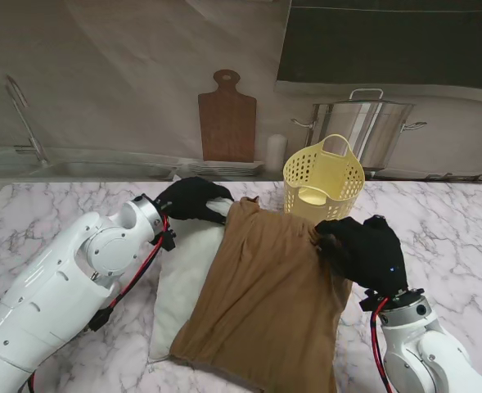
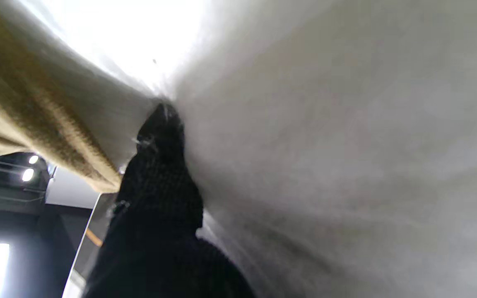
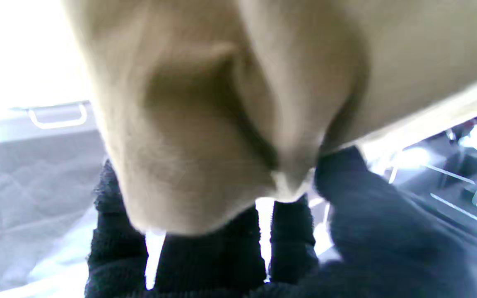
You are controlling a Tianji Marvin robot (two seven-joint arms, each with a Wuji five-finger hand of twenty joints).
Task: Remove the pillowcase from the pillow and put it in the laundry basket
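No writing or brand mark can be read anywhere in the three views.

The yellow basket stands upright on the marble table, just beyond the far right corner of the pillowcase. Its perforated wall and loop handle are clear; the inside shows only a pale bottom, with nothing in it that I can make out. Behind the table a steel pot with its lid on sits on the counter, and what it holds cannot be seen. A cutting board leans against the wall, with a white cylinder beside it.

The brown pillowcase lies across the middle of the table, still covering most of the pillow, whose white left side is bare. The left hand, black-gloved, is closed on the pillow's far left corner. The right hand rests on the pillowcase's far right edge, near the basket, its fingers curled into the cloth.

The left wrist view shows what the stand view hides: a black finger pressed into white pillow fabric, with the pillowcase hem bunched just beside it. The right wrist view shows a fold of pillowcase pinched between the thumb and the fingers of the right hand, the cloth hanging over the fingertips. The pot's handle appears blurred there.
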